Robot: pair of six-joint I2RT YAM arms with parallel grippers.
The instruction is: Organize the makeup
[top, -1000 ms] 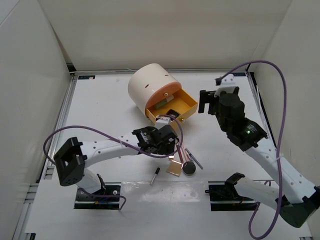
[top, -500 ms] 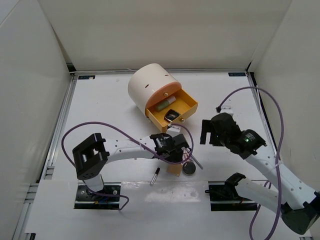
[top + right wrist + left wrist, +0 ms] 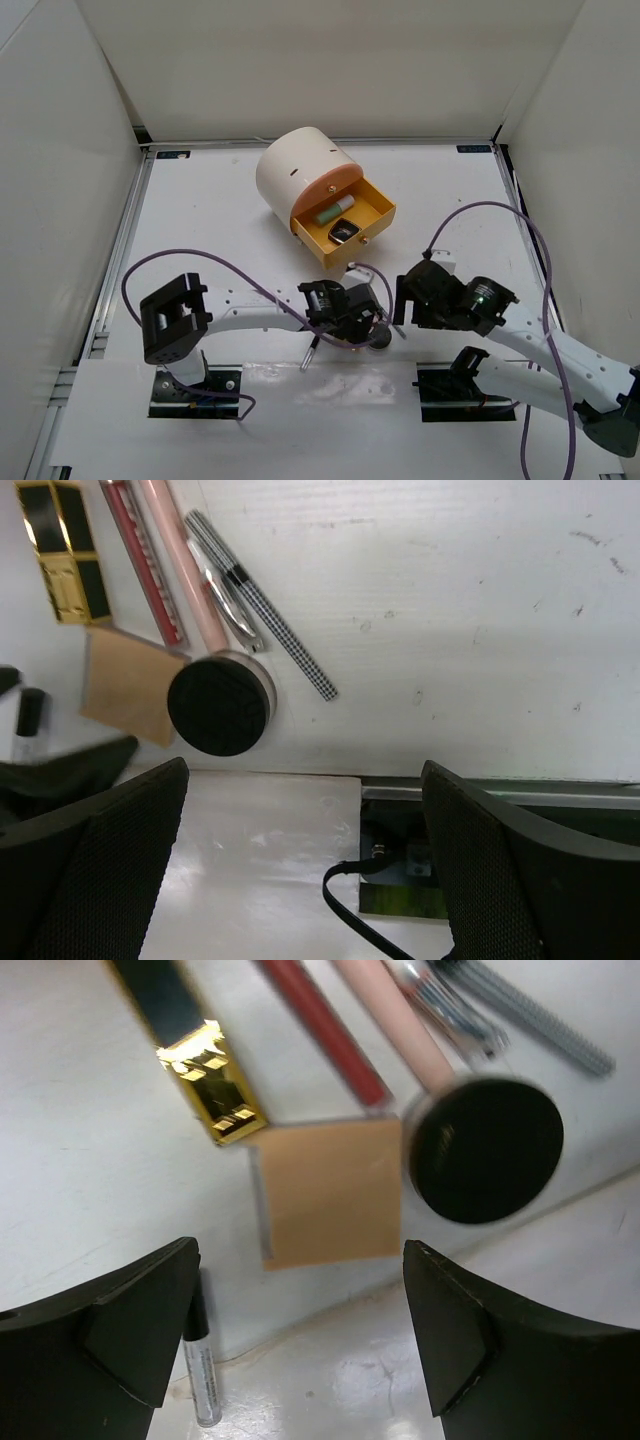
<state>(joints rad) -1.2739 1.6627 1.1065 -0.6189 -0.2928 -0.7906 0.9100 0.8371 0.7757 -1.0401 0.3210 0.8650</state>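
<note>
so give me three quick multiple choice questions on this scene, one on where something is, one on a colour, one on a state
1. Where is the mint-green tube?
A) on the table
B) in the open orange drawer
C) on top of the cream box

2. What colour is the round compact beside the tan pad?
A) white
B) green
C) black

3. How is the left gripper?
A) open over the tan pad
B) shut on a pencil
C) shut on the round compact

Answers: 1 B, the tube lies inside the pulled-out drawer; 2 C, its top is black in both wrist views; 3 A, its fingers stand wide apart with the pad between them.
</note>
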